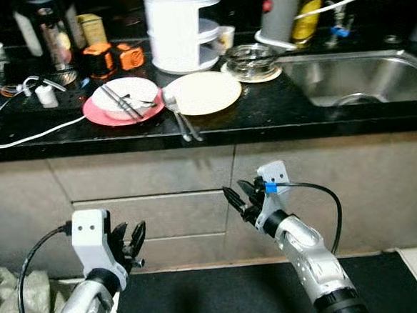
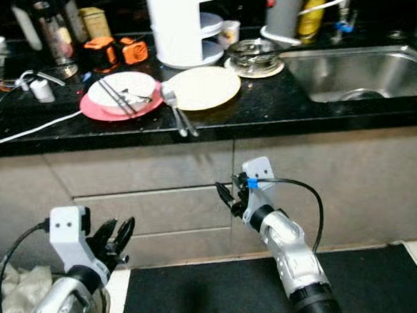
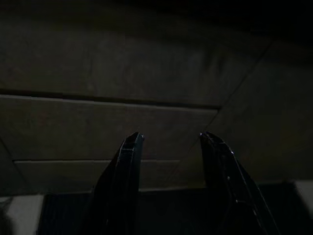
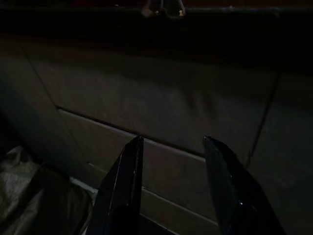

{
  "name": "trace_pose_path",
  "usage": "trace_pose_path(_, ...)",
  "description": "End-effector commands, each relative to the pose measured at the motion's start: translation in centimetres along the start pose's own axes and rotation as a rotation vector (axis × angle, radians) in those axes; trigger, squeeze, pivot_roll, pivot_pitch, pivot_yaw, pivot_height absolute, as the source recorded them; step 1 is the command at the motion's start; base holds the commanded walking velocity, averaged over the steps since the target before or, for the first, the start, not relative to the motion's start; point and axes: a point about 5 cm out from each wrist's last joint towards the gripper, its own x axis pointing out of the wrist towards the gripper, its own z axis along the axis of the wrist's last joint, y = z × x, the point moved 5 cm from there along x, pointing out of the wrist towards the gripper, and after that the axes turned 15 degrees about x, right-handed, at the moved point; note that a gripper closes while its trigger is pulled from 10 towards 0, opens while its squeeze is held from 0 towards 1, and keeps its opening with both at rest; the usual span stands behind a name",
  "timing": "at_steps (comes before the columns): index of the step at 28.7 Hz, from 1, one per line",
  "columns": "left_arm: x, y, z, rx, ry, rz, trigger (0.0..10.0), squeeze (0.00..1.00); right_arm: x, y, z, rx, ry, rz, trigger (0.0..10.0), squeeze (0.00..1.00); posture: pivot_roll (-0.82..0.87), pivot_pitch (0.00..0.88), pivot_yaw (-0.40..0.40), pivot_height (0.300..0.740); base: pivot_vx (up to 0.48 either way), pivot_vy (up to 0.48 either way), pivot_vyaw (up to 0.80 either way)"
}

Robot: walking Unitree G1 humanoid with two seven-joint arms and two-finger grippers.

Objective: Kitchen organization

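On the black counter (image 1: 263,113) a white bowl (image 1: 127,95) with chopsticks (image 1: 121,102) across it sits on a pink plate (image 1: 98,114). Beside it lies an empty cream plate (image 1: 205,92). Metal spoons (image 1: 183,122) lie between the plates, reaching to the counter's front edge. Both grippers are held low in front of the cabinet drawers, below the counter. My left gripper (image 1: 132,237) is open and empty, and so is my right gripper (image 1: 234,192). In the wrist views the left fingers (image 3: 128,161) and the right fingers (image 4: 128,166) stand apart before the drawer fronts.
A white tiered holder (image 1: 182,29), a glass bowl on a saucer (image 1: 250,60), orange items (image 1: 112,57), bottles and white cables stand further back. The steel sink (image 1: 360,78) lies at the right. A black mat (image 1: 225,298) covers the floor; crumpled cloth (image 1: 11,299) lies at the lower left.
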Motion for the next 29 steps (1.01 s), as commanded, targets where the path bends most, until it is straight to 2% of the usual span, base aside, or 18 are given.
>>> trace_pose_path(1,0.0,0.2,-0.5,-0.027,0.007,-0.006,10.0,0.0,0.3,0.4,0.4,0.018,-0.02,0.022,10.0,0.0,0.13,0.0,-0.077,0.74,0.0,0.0,0.78)
trace_pose_path(12,0.2,-0.8,-0.2,-0.04,-0.012,-0.084,10.0,0.0,0.8,0.8,1.0,0.025,-0.049,0.049,10.0,0.0,0.14,0.0,-0.084,0.74,0.0,0.0,0.78)
trace_pose_path(15,0.3,-0.8,-0.2,-0.047,-0.016,-0.089,10.0,0.0,0.9,1.3,1.8,0.048,-0.086,0.073,10.0,0.0,0.14,0.0,-0.085,0.74,0.0,0.0,0.78)
trace_pose_path(17,0.4,-0.8,0.0,-0.046,-0.023,-0.092,10.0,0.0,1.0,1.9,2.7,0.079,-0.125,0.101,10.0,0.0,0.14,0.0,-0.085,0.74,0.0,0.0,0.0)
trace_pose_path(19,0.4,-0.8,0.0,-0.046,-0.023,-0.092,10.0,0.0,1.0,1.9,2.7,0.079,-0.125,0.101,10.0,0.0,0.14,0.0,-0.085,0.74,0.0,0.0,0.0)
trace_pose_path(23,0.4,-1.0,0.5,-0.032,-0.055,-0.105,10.0,0.0,1.4,3.6,4.1,0.089,-0.168,0.16,10.0,0.0,0.13,0.0,-0.085,0.74,0.0,0.0,0.0)
trace_pose_path(26,0.5,-1.0,0.7,-0.026,-0.066,-0.108,10.0,0.0,1.6,4.1,4.7,0.086,-0.185,0.178,10.0,0.0,0.13,0.0,-0.089,0.74,0.0,0.0,0.0)
trace_pose_path(29,0.5,-1.1,0.7,-0.027,-0.071,-0.111,10.0,0.0,1.6,5.3,6.6,0.117,-0.229,0.255,10.0,0.0,0.13,0.0,-0.093,0.74,0.334,0.0,0.0)
